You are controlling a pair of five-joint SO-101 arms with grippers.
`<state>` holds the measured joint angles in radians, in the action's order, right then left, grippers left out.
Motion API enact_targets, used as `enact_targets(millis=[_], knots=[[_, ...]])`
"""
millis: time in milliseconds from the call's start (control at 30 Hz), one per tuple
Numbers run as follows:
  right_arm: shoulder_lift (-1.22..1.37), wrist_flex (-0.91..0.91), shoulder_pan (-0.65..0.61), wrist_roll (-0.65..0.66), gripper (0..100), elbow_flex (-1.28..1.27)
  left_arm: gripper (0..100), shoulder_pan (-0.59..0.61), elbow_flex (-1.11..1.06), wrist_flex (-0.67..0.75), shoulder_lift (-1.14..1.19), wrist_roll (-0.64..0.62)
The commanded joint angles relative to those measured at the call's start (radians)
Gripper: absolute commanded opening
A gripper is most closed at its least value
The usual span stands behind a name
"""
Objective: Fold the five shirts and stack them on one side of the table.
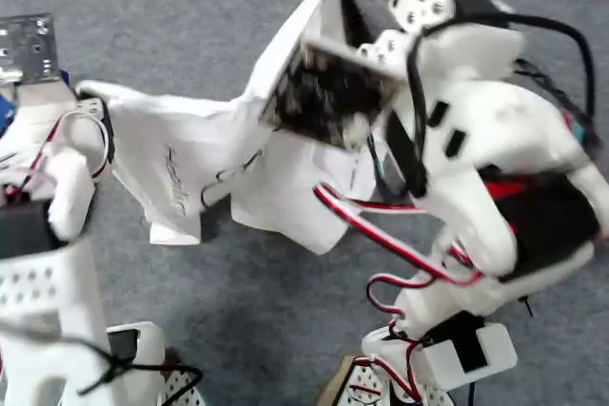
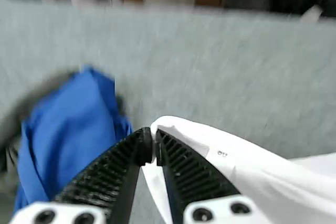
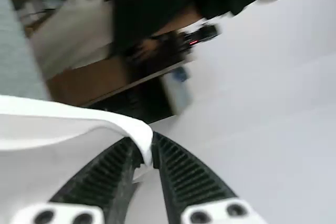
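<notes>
A white shirt (image 1: 181,159) hangs above the middle of the grey bench (image 1: 238,330), pulled out between the two arms. One end is held lower over the bench's left side. The other end rises steeply to a high point over the far part of the bench. Its loose lower folds drop toward the bench top, but it is unclear whether they rest on it.

The left end effector (image 2: 154,142) is clenched on an edge of the white shirt (image 2: 236,156), with the cloth pinched between its black ribbed fingers (image 2: 184,166) well above the bench. The right end effector (image 3: 152,148) is also clamped on a hem of the white shirt (image 3: 52,129), lifted well above the bench.

A blue shirt (image 2: 68,129) lies crumpled on the bench's left side, just beside the left end effector and apart from the white shirt.
</notes>
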<state>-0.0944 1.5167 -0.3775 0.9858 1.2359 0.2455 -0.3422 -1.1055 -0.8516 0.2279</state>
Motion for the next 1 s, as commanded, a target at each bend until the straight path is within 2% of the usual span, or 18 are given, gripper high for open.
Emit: enact_targets(millis=[0,133,267,367,533,700,833,967], knots=[[-0.031,-0.127,0.019,0.071,0.4,0.091,2,-0.025,0.129,-0.005,-0.074,0.003],[-0.031,-0.252,0.013,0.11,0.4,0.127,2,-0.021,0.183,-0.005,-0.133,0.003],[-0.051,-0.284,-0.05,0.178,0.4,0.136,2,-0.017,0.256,-0.005,-0.197,0.005],[-0.093,-0.319,-0.114,0.18,0.4,0.134,2,-0.015,0.325,-0.005,-0.255,0.005],[-0.15,-0.353,-0.128,0.178,0.4,0.136,2,0.029,0.365,-0.015,-0.348,0.005],[-0.185,-0.272,-0.127,0.163,0.4,0.134,2,0.114,0.252,-0.017,-0.44,0.005],[-0.194,-0.178,-0.125,0.103,0.4,0.134,2,0.126,0.063,-0.028,-0.53,0.035],[-0.189,-0.16,-0.125,0.043,0.4,0.128,2,0.126,-0.127,-0.02,-0.63,0.068]])
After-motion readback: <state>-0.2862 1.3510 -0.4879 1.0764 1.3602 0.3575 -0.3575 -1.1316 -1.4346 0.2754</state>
